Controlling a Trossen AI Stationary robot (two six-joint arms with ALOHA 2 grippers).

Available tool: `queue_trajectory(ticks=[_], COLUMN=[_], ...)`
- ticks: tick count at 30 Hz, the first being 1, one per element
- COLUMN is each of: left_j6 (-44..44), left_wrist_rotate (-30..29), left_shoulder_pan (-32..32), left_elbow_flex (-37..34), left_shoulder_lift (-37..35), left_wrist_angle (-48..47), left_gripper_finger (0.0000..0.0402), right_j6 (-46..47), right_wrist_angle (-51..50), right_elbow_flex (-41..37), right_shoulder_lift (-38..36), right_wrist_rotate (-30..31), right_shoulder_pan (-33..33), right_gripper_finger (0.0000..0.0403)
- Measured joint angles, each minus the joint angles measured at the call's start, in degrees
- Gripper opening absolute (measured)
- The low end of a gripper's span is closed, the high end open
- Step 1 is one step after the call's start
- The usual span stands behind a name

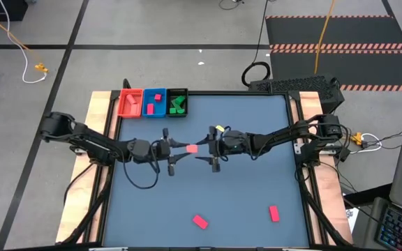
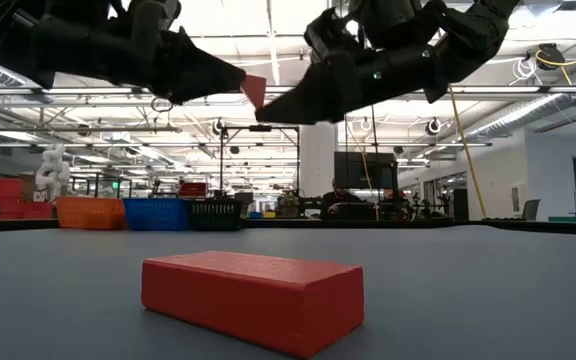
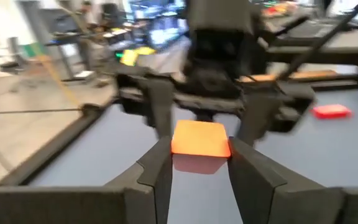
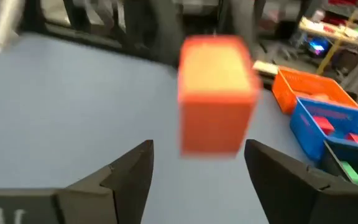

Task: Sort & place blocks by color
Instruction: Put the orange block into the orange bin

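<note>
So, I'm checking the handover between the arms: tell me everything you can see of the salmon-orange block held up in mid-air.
The salmon-orange block is a small solid bar with plain, smooth faces and squared edges. It hangs well above the table's middle, between the two arms. The left claw is shut on it, one finger on each side. The right claw faces it from the other end with its fingers open and clear of the block. Nothing else touches it.

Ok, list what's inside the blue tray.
The blue tray holds two pink-red blocks; the right wrist view shows the same two. Its walls hide part of the floor.
</note>
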Motion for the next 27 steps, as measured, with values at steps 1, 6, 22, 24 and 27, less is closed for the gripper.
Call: queue_trajectory(ticks=[1, 6, 22, 24, 27], left_j6=[0.23, -2.68, -23.43, -23.81, -26.07], left_wrist_rotate=[-1.94, -17.5, -24.93, -24.89, -24.9], left_shoulder_pan=[0.0, 1.92, 35.55, 39.18, 43.24], left_elbow_flex=[0.0, 0.0, 0.0, 0.0, 0.0], left_shoulder_lift=[-0.47, -4.86, -18.94, -18.95, -18.03], left_wrist_angle=[-0.05, -7.66, -44.86, -46.89, -49.66], left_gripper_finger=[0.0128, 0.0127, 0.0129, 0.0127, 0.0127], right_j6=[-0.19, -0.09, -0.06, 0.0, 0.02], right_wrist_angle=[-0.91, -4.2, -6.32, -7.66, -8.67], right_elbow_flex=[0.0, 0.0, 0.0, 0.0, 0.0], right_shoulder_lift=[0.0, -0.06, -5.06, -6.24, -7.77], right_wrist_rotate=[1.38, 6.86, 7.09, 7.03, 7.05], right_shoulder_pan=[0.0, -0.02, 0.0, 0.0, 0.02], right_gripper_finger=[0.0247, 0.0247, 0.0247, 0.0247, 0.0247])
